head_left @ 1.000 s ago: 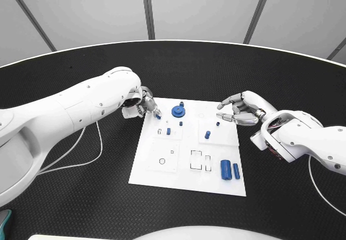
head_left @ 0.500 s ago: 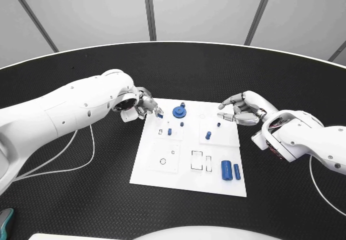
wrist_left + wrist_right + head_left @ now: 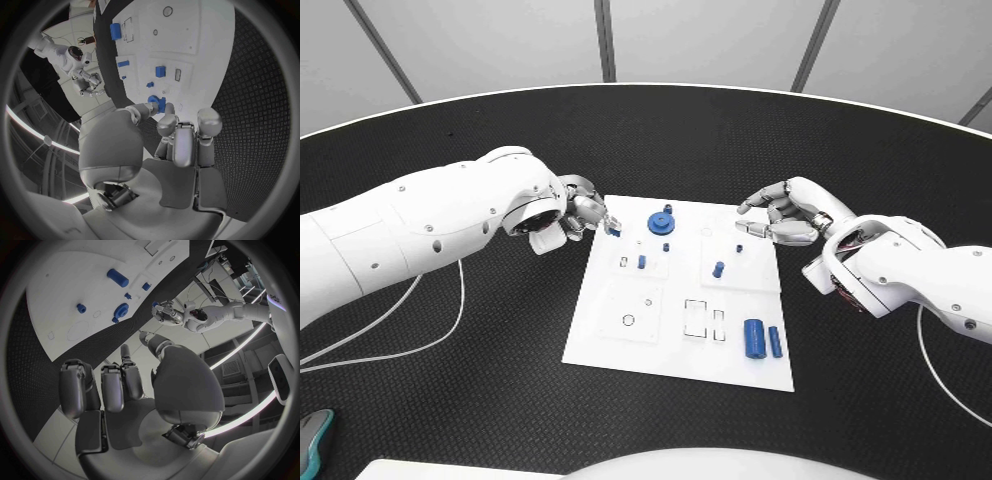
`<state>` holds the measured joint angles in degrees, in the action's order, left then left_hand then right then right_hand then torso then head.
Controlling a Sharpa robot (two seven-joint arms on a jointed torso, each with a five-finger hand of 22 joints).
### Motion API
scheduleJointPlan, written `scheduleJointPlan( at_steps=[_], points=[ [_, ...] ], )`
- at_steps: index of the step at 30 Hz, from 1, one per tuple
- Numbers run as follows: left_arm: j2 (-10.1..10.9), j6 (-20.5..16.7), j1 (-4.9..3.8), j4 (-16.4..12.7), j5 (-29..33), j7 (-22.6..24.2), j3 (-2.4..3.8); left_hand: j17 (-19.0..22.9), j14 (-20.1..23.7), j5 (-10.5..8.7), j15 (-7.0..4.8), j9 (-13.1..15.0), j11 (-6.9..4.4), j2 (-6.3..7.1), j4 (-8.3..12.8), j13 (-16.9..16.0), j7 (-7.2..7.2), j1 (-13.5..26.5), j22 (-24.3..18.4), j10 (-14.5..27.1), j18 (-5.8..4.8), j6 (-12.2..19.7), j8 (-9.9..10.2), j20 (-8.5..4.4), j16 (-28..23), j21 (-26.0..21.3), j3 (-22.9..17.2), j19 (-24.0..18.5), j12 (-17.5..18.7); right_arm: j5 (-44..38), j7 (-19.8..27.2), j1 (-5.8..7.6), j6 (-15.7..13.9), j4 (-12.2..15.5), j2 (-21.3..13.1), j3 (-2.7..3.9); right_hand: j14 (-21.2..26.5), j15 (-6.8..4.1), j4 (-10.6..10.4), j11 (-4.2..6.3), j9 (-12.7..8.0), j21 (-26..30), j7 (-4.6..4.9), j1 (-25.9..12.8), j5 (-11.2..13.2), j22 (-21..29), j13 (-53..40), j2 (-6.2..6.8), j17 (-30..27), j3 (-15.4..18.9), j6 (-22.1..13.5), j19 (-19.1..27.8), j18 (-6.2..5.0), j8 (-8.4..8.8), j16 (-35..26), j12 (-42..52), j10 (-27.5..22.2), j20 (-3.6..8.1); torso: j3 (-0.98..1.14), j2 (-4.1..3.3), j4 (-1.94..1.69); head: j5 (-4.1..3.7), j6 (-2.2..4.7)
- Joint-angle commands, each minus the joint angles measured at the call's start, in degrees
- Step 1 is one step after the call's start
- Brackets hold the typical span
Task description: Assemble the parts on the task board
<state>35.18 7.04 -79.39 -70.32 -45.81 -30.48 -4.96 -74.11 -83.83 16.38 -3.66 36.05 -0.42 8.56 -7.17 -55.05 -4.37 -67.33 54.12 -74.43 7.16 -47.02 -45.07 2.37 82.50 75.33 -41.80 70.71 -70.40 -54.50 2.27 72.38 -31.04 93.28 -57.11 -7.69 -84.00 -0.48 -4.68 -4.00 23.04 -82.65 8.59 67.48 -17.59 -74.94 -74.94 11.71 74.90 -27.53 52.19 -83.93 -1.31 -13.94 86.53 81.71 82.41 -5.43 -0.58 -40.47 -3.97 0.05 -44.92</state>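
We see the white task board point(image 3: 678, 330) lying flat on the black tabletop point(image 3: 473, 400), its long axis running away from the robot, with shallow outlined slots across its face. Near its near right corner 2 blue cylinders point(image 3: 762, 339) lie side by side, long axes parallel to the board's long side. Toward the far end a round blue gear-like part point(image 3: 661, 222) with a small peg on top stands on the board, and 2 small blue pegs point(image 3: 642, 262) and point(image 3: 718, 268) stand upright in the 2 raised panels below it.

The left hand point(image 3: 586, 213) sits at the board's far left corner, its fingers point(image 3: 164, 122) drawn together on a small blue part point(image 3: 613, 231); the left wrist view shows that blue part point(image 3: 156, 104) pinched at the fingertips just above the board's edge.

The right hand point(image 3: 783, 214) hovers over the board's far right corner, its fingers point(image 3: 112, 385) loosely curled and apart, and we see nothing held in them.
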Motion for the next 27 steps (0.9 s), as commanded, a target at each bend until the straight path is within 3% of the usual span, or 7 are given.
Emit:
scheduleJointPlan(
  at_steps=[1, 6, 12, 19, 27],
  points=[
    [0.32, -0.51, 0.07, -1.05, -1.84, -0.04, -0.18, -0.07, -2.38, 0.4, -0.35, 0.38, -0.1, -0.29, 7.42, -0.28, 0.35, 0.41, 0.15, -0.66, -0.05, -0.12, -0.4, -0.12, 0.11, 0.37, -7.84, 0.56, -0.45, 0.0, 0.04, 0.0, 0.0, -0.1, 0.06, 0.0, -4.21, -0.27, -0.35, 0.35, -0.09, 0.35, -0.03, -0.2, -0.34, -6.74, -6.45, -0.06, 7.46, -0.14, -0.49, -2.21, -0.97, -0.23, -0.1, -0.24, 0.06, 0.36, -0.01, -0.04, 0.01, 0.19, 0.05],
    [0.73, -0.82, 0.25, -2.14, -4.21, -0.21, -0.54, -0.06, -2.38, 0.7, -0.49, 0.46, -0.25, 0.03, 7.76, -0.55, 0.5, 0.87, 0.31, -0.98, -0.08, -0.25, -0.87, -0.23, 0.1, 0.51, -8.63, 0.67, -0.69, 0.0, 0.08, -0.01, 0.03, -0.24, 0.11, 0.0, -4.21, -0.27, -0.35, 0.35, -0.09, 0.35, -0.03, -0.2, -0.34, -6.74, -6.45, -0.06, 7.46, -0.14, -0.49, -2.21, -0.97, -0.23, -0.1, -0.24, 0.06, 0.36, 0.04, -0.05, 0.07, 0.3, 0.04],
    [1.01, -1.33, 1.13, -3.11, -6.44, -0.29, -0.8, -0.05, -2.38, 0.82, -0.55, 0.5, -0.32, 0.21, 7.9, -0.75, 0.56, 1.13, 0.49, -1.16, -0.11, -0.3, -1.11, -0.28, 0.09, 0.62, -9.03, 0.77, -0.84, 0.0, 0.07, -0.01, 0.04, -0.35, 0.18, 0.0, -4.21, -0.28, -0.34, 0.37, -0.09, 0.33, -0.04, -0.13, -0.47, -6.77, -6.47, -0.08, 7.46, -0.18, -0.5, -2.23, -0.96, -0.26, -0.11, -0.22, 0.08, 0.37, 0.06, -0.1, -0.05, 0.18, -0.14],
    [0.5, -1.23, 2.1, -3.72, -7.46, -0.35, -1.02, -0.08, -2.39, 0.83, -0.57, 0.52, -0.34, 0.3, 7.95, -1.05, 0.59, 1.25, 0.57, -1.33, -0.12, -0.33, -1.23, -0.31, 0.1, 0.66, -9.19, 0.82, -1.03, 0.0, 0.11, -0.01, 0.06, -0.41, 0.3, -0.01, -4.21, -0.28, -0.34, 0.37, -0.09, 0.33, -0.04, -0.13, -0.47, -6.77, -6.47, -0.08, 7.46, -0.18, -0.5, -2.23, -0.96, -0.26, -0.11, -0.22, 0.08, 0.37, 0.05, -0.12, 0.11, 0.29, -0.3],
    [-0.28, -0.64, 2.49, -3.79, -7.78, -0.39, -1.16, -0.08, -2.39, 0.84, -0.59, 0.54, -0.37, 0.38, 8.0, -1.29, 0.62, 1.38, 0.68, -1.48, -0.14, -0.35, -1.34, -0.34, 0.1, 0.72, -9.33, 0.88, -1.19, 0.0, 0.15, -0.02, 0.08, -0.45, 0.37, -0.01, -4.21, -0.28, -0.34, 0.37, -0.09, 0.33, -0.04, -0.13, -0.47, -6.77, -6.47, -0.08, 7.46, -0.18, -0.5, -2.23, -0.96, -0.26, -0.11, -0.22, 0.08, 0.37, 0.13, -0.09, 0.07, 0.21, -0.57]
  ],
)
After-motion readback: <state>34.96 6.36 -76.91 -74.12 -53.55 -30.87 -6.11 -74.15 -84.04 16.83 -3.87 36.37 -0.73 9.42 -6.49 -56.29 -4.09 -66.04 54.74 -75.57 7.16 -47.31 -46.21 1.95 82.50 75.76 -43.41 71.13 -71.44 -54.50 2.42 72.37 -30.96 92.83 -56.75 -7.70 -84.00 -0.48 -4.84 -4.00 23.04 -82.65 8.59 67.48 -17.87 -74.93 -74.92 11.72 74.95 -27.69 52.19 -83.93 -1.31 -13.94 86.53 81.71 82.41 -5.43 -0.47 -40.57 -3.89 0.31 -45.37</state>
